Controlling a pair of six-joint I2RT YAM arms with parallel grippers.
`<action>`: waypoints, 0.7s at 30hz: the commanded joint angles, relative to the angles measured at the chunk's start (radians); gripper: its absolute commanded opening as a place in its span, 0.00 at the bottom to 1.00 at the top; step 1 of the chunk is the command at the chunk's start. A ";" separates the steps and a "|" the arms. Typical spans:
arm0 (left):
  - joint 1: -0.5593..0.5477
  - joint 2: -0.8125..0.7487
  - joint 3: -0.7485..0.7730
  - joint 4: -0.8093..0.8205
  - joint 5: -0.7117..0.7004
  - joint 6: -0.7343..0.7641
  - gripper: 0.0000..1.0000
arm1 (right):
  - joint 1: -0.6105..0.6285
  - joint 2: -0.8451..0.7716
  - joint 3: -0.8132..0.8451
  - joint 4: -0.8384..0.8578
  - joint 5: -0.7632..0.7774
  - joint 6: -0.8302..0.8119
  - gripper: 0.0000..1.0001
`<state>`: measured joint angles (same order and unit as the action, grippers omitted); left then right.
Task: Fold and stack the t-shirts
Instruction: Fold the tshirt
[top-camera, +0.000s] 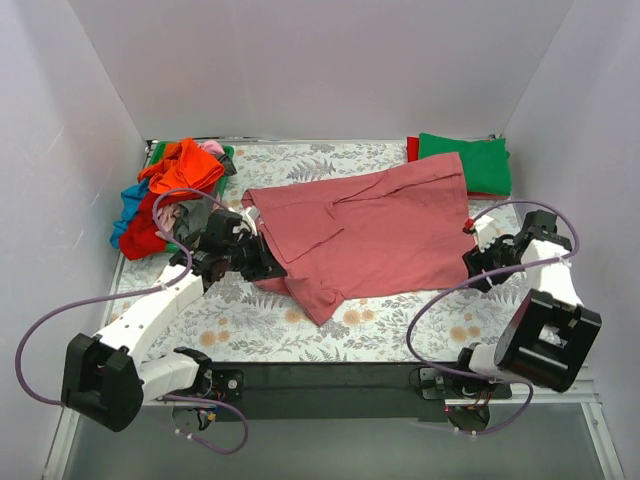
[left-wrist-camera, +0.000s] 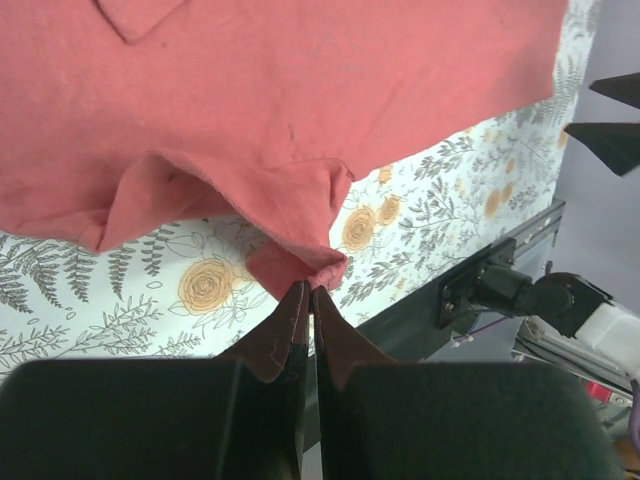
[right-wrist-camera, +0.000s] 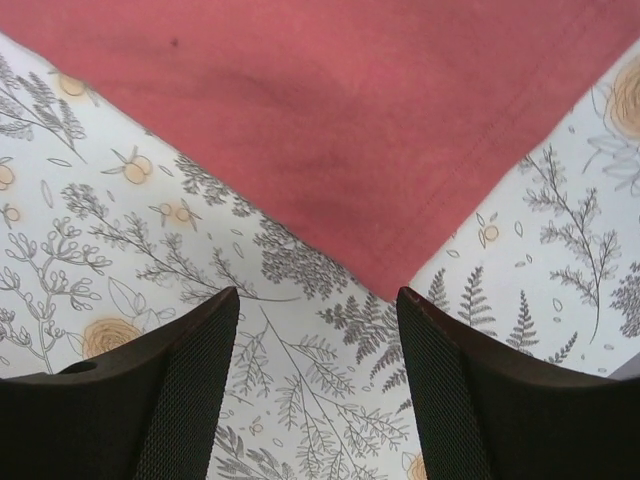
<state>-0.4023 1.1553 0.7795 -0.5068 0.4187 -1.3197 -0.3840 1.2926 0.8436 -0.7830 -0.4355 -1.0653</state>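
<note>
The dusty-rose t-shirt (top-camera: 370, 230) lies spread across the middle of the table, its left part bunched and folded over. My left gripper (top-camera: 262, 262) is at the shirt's left edge. In the left wrist view the gripper (left-wrist-camera: 308, 292) is shut, pinching a bunched tip of the shirt (left-wrist-camera: 300, 100). My right gripper (top-camera: 478, 262) is by the shirt's right near corner. In the right wrist view it (right-wrist-camera: 318, 300) is open and empty above the table covering, with the shirt's corner (right-wrist-camera: 350, 120) pointing into the gap just ahead of the fingertips.
A folded green t-shirt (top-camera: 470, 160) lies on a red one (top-camera: 412, 148) at the back right. A loose pile at the back left holds orange (top-camera: 185, 165), blue (top-camera: 130, 200), red (top-camera: 145, 240) and other tees. White walls enclose the floral table covering (top-camera: 400, 320).
</note>
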 joint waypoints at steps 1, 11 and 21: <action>0.002 -0.075 -0.011 0.027 0.031 -0.015 0.00 | -0.073 0.095 0.104 -0.058 0.004 0.014 0.69; 0.002 -0.095 -0.101 0.099 0.078 0.040 0.00 | -0.128 0.329 0.256 -0.090 -0.026 0.206 0.58; 0.002 -0.058 -0.094 0.106 0.161 0.112 0.00 | -0.127 0.404 0.226 -0.064 -0.052 0.312 0.50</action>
<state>-0.4019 1.1110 0.6796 -0.4229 0.5312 -1.2499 -0.5102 1.7061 1.0706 -0.8394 -0.4744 -0.8013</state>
